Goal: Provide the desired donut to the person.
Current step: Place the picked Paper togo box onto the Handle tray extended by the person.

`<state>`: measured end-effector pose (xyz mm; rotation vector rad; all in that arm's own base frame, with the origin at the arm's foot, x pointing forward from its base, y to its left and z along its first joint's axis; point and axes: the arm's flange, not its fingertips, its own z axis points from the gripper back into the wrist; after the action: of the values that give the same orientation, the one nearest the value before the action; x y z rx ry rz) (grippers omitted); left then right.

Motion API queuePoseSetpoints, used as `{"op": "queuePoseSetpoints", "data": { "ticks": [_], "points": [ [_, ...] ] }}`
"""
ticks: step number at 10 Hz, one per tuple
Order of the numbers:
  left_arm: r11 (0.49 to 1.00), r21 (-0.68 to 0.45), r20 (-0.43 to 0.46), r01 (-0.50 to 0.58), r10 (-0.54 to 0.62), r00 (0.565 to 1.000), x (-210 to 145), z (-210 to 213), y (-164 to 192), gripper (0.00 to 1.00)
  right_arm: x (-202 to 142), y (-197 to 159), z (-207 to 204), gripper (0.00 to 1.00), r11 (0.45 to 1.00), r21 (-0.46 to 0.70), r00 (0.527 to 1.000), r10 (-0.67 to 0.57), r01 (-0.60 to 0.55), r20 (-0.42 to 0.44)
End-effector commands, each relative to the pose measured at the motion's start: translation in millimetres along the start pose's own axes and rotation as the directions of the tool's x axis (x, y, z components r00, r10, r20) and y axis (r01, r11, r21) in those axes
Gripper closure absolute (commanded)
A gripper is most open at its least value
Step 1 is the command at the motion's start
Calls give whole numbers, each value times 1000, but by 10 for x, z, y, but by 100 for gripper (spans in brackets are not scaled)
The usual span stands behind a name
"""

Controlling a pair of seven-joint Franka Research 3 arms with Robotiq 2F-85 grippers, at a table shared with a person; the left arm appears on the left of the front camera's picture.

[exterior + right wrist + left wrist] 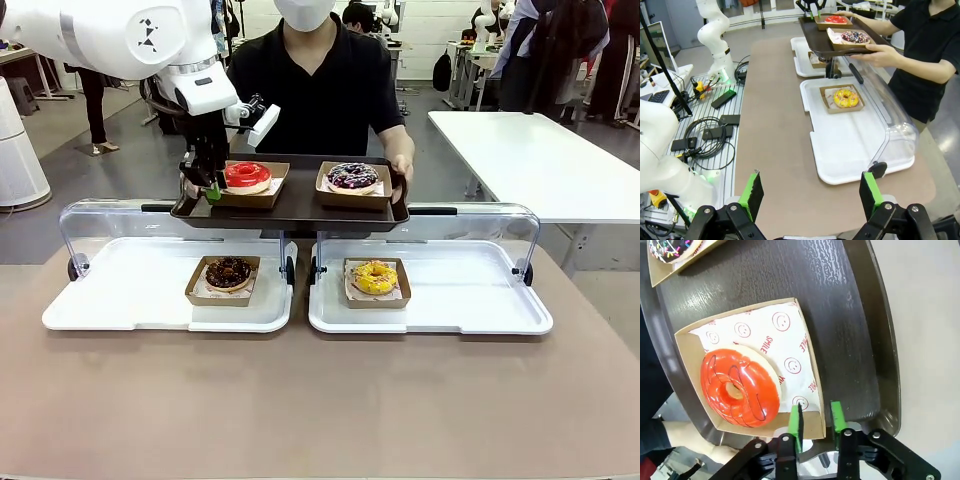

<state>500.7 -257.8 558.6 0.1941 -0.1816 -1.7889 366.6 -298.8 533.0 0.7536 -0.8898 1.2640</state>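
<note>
glossy red donut (739,388), cardboard tray (810,371), dark woodgrain tray (840,315)

Smooth white arm shells (110,35) with a small black geometric mark on the left one, ending in a white wrist block. Black two-finger left gripper (815,422) with bright green pads (796,426) and silver screw heads at the knuckles. Same black links, green pads and screws on the right gripper (810,192). Person (320,80) in a plain black short-sleeved T-shirt.
</note>
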Motion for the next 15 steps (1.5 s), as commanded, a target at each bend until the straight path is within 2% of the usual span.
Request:
{"op": "queuePoseSetpoints", "data": {
  "ticks": [1,2,3,4,11,12,13,15],
  "points": [
    [1000,3,20,-18,18,1000,25,85,14,0,-4,14,1,0,1000,4,1000,0,0,1],
    [1000,10,24,-16,16,1000,32,122,-9,0,-4,14,1,0,1000,4,1000,0,0,1],
    [1000,11,24,-15,15,1000,34,143,-17,8,-4,14,1,0,1000,4,1000,0,0,1],
    [1000,9,22,-11,11,1000,41,159,-7,0,-4,14,1,0,1000,4,1000,0,0,1],
    [1000,-6,18,-23,23,1000,29,235,-68,0,-4,14,1,0,1000,4,1000,0,0,1],
    [999,-33,43,-13,14,999,-50,416,-218,0,-4,14,1,0,1000,4,1000,0,0,1],
    [999,-26,58,20,-19,998,-301,668,-533,0,-4,14,1,0,1000,4,1000,0,0,1],
    [1000,-1,90,17,-17,996,-1128,850,-1286,0,-4,14,1,0,1000,4,1000,0,0,1]
  ]
}}
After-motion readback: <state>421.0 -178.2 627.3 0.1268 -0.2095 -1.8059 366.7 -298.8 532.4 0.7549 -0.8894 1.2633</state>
